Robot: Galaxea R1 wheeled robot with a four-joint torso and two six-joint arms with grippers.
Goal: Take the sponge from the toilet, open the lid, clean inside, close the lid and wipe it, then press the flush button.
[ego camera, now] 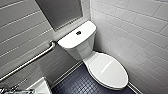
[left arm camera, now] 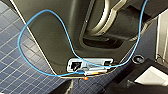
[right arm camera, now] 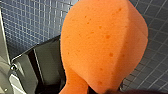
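Sponge [right arm camera: 105,42] pinched at its narrow waist by right pincer [right arm camera: 83,87], closed snugly on it; fat end jutting beyond the pincer, seemingly so as to wipe freely, floor tiles [right arm camera: 30,22] beneath. Toilet [ego camera: 82,42] lid [ego camera: 107,70] down.

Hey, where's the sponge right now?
The sponge is close up in the right wrist view, held off the ground on the robot's right side, with the dark tiled floor behind it.

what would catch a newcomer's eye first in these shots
The orange sponge looms huge in the right wrist view, above dark tiled floor. In the head view, the white toilet sits in a tiled corner, lid shut, with a dark flush button on its tank top.
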